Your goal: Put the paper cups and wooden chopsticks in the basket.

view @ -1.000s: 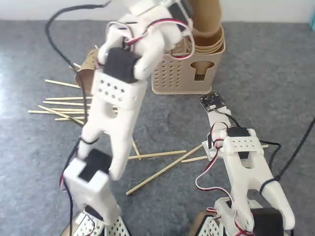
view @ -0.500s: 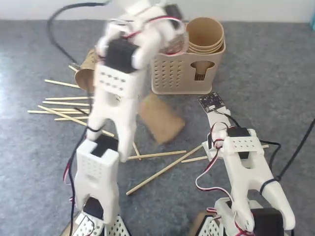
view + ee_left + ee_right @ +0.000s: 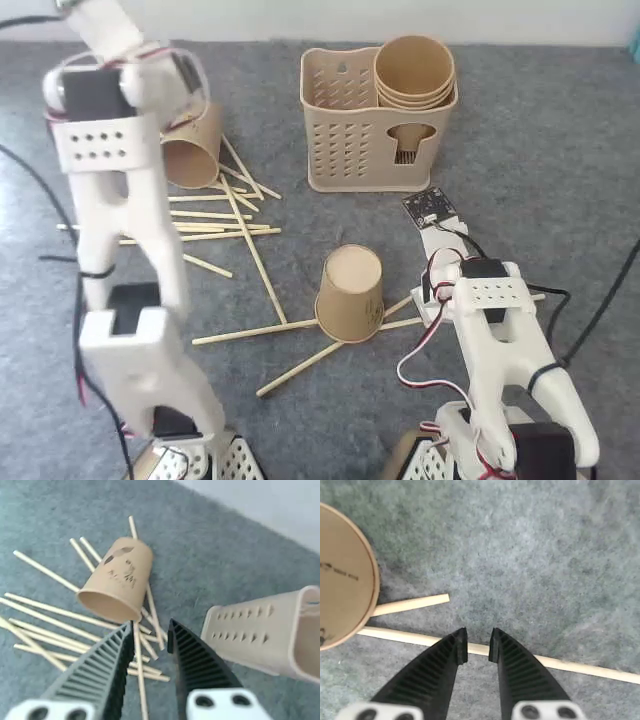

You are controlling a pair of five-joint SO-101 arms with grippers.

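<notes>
Back from the basket (image 3: 350, 150) swings the big left arm (image 3: 120, 230), and the paper cup (image 3: 350, 292) has dropped; it sits upside down on the grey mat (image 3: 560, 180), touching some wooden chopsticks (image 3: 225, 215), so I think it needs picking up again. Stacked cups (image 3: 413, 65) are in the basket, and a second cup (image 3: 117, 582) lies on its side. The left gripper (image 3: 150, 630) is a little spread and empty; the right gripper (image 3: 477, 642) is almost pressed together, empty.
</notes>
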